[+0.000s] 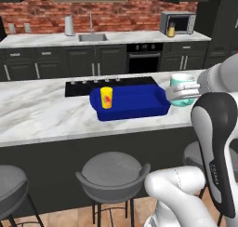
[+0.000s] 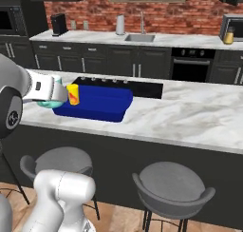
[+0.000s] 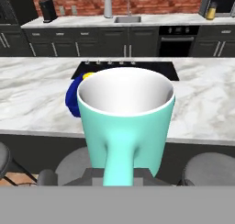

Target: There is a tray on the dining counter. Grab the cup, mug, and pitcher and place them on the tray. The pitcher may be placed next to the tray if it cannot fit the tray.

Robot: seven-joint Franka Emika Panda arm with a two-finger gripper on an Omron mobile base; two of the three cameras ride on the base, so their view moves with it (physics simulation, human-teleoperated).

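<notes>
One light teal mug with a loop handle (image 3: 125, 122) sits closest to the hand camera, upright, mouth up and empty. The two-finger gripper (image 1: 179, 94) is squeezed shut on its handle, which likely keeps the mug from tipping. In the left base view the mug hangs in the air just beside the near end of the big deep-blue tray with raised sides (image 1: 135, 107). The tray rests on the long white-grey marble dining counter (image 1: 37, 114). A small yellow cup with a red mark (image 1: 106, 97) already stands upright inside the tray. There looks to be enough bare blue floor for the mug. Farther back, a yellowish thing (image 1: 171, 30) stands in front of the microwave (image 1: 178, 22); it may be the pitcher.
</notes>
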